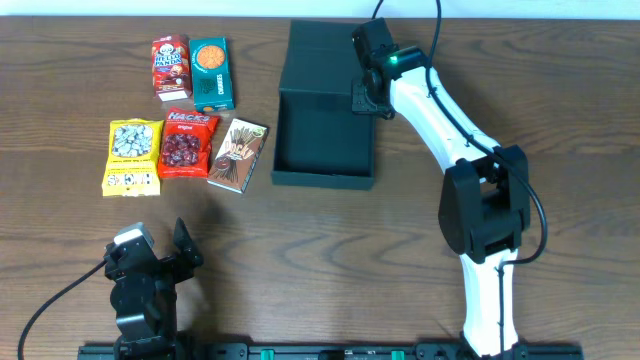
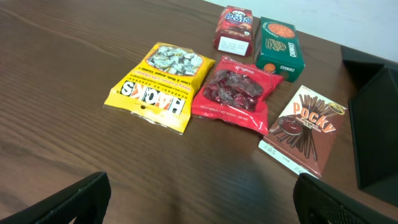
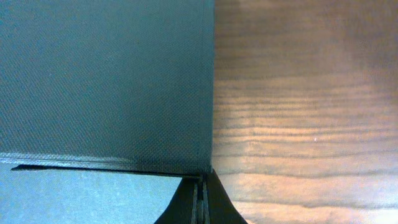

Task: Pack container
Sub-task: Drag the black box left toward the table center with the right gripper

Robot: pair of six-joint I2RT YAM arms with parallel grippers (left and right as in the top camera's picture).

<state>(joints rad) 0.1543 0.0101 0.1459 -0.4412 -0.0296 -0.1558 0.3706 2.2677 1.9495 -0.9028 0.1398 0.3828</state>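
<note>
The dark teal-black container (image 1: pixel 325 140) stands open at the table's middle back, its flap lid (image 1: pixel 320 55) laid flat behind it. Its inside looks empty. My right gripper (image 1: pixel 366 94) is at the container's right wall near the hinge. In the right wrist view its fingers (image 3: pixel 200 205) are shut on the thin edge of the wall, with the lid (image 3: pixel 106 81) filling the upper left. My left gripper (image 1: pixel 150 255) is open and empty, low near the front left edge. In the left wrist view (image 2: pixel 199 199) it faces the snack packets, with the container's edge (image 2: pixel 376 124) at the right.
Several snack packets lie left of the container: a red Hello Panda box (image 1: pixel 171 66), a green box (image 1: pixel 212 72), a yellow Hacks bag (image 1: pixel 132 156), a red Hacks bag (image 1: pixel 187 143) and a Pocky box (image 1: pixel 239 154). Bare wood table (image 1: pixel 330 250) lies in front.
</note>
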